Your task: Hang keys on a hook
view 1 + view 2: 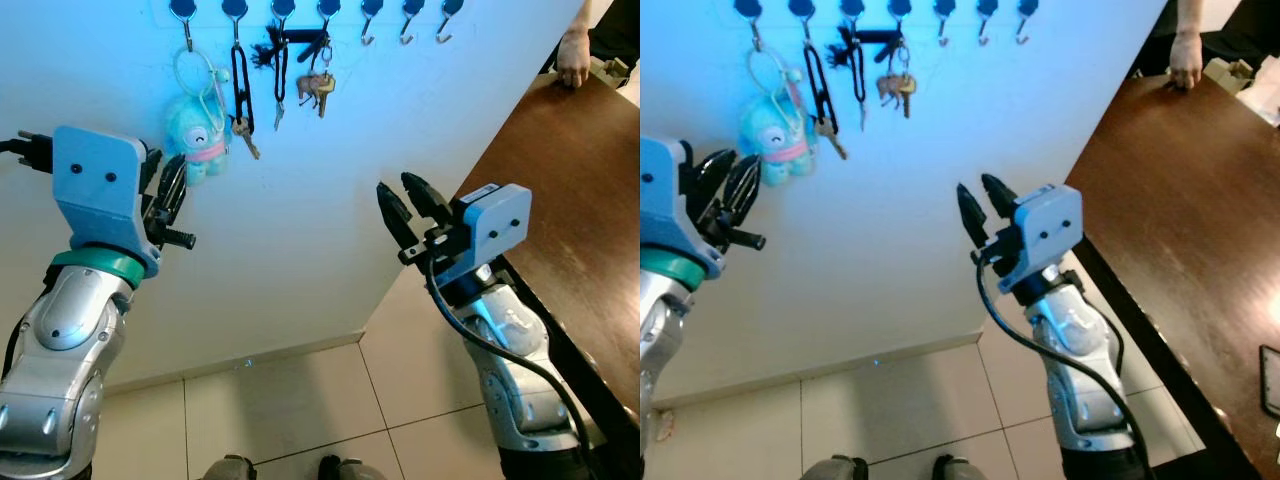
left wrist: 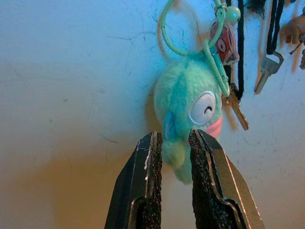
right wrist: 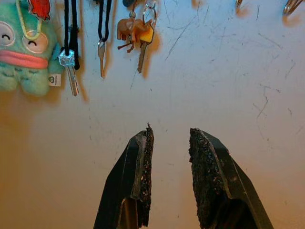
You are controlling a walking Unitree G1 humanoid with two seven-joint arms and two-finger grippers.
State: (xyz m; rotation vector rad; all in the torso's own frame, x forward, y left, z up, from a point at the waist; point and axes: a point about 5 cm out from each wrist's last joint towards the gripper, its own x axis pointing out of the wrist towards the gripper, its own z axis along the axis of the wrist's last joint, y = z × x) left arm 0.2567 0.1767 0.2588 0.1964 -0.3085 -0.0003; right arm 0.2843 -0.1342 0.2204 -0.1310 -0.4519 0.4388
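Keys on the hooks — your jaws were empty.
Your left gripper (image 1: 172,195) sat just below the plush keychain (image 1: 198,140), jaws parted; right gripper (image 1: 405,205) well aside — jaws released.

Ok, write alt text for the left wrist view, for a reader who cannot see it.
The left gripper, its two black fingers slightly apart and holding nothing, points at a fluffy turquoise plush keychain hanging on a pale wall by a green loop. Beside the plush hang a brass key and a silver key on black cords.
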